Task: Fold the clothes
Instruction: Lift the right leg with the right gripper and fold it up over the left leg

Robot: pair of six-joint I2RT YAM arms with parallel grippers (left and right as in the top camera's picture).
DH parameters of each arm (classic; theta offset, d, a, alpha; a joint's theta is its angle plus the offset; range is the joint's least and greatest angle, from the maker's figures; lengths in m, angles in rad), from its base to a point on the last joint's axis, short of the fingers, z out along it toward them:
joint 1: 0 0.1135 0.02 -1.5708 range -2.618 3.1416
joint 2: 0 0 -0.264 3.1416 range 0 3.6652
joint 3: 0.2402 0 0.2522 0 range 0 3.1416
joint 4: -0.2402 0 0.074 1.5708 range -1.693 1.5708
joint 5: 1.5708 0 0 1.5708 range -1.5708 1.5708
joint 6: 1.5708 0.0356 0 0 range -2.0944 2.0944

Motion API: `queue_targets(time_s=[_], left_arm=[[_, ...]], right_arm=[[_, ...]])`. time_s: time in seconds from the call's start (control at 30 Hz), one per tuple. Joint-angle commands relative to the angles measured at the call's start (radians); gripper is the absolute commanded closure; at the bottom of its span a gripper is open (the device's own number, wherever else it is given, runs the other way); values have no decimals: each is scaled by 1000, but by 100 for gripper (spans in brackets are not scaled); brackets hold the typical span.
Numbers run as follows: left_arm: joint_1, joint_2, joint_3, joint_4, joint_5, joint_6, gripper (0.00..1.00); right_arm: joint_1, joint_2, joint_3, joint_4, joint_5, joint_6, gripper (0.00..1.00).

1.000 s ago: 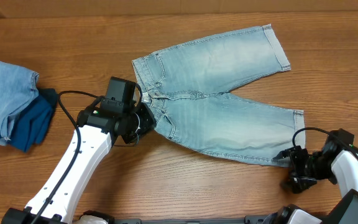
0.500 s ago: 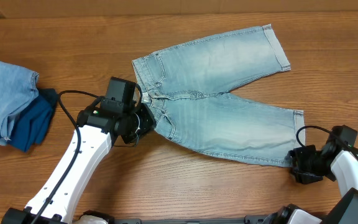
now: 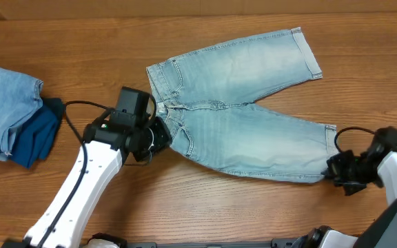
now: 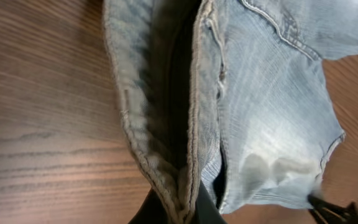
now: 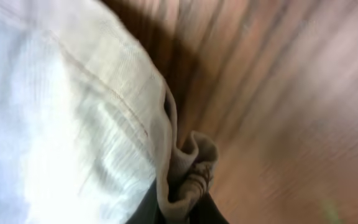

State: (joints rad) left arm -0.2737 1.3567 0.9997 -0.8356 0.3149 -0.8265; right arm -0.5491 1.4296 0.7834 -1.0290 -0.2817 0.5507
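The clothes, pale light-blue denim shorts [image 3: 243, 103], lie partly on the wooden table, the near waist corner held up off it, with both legs pointing right. My left gripper [image 3: 163, 136] is shut on the waistband [image 4: 182, 186] at its near corner; the band bunches between the dark fingers. My right gripper [image 3: 331, 170] is shut on the near leg's hem cuff [image 5: 188, 171] at its lower right corner, and the cuff is pinched into a fold. The far leg [image 3: 281, 55] lies untouched.
A pile of other clothes sits at the far left: a light-blue denim piece [image 3: 2, 107] and a dark navy folded garment [image 3: 38, 134]. Bare wood surrounds the shorts. A black cable [image 3: 350, 131] loops by my right arm.
My right gripper moved up and right to the cuff corner and closed on it; a second ago it stood open below the hem. The left gripper held its grip and barely shifted.
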Motion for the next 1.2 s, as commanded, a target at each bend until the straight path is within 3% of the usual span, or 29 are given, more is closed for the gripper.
queue_targets(time_s=[0.0,0.2,0.33,0.77,0.97,1.17], left_arm=[[-2,-168,13,-80,-28,29,96],[-2,-459,26,-300,-61,0,96],[-2,-520,33,-315,-142,5,96],[-2,-197,33,-161,-293,103,91],[-2,-89,33,-31,-380,125,85],[-1,-41,33,80,-452,176,72]], right_arm=[[1,-126,131,-114,38,-59,96],[1,-301,278,-280,87,-85,96],[30,-289,390,-276,55,-84,96],[365,352,768,-255,56,-127,96],[382,419,806,-24,-7,-106,96],[422,445,806,193,-35,-83,96]])
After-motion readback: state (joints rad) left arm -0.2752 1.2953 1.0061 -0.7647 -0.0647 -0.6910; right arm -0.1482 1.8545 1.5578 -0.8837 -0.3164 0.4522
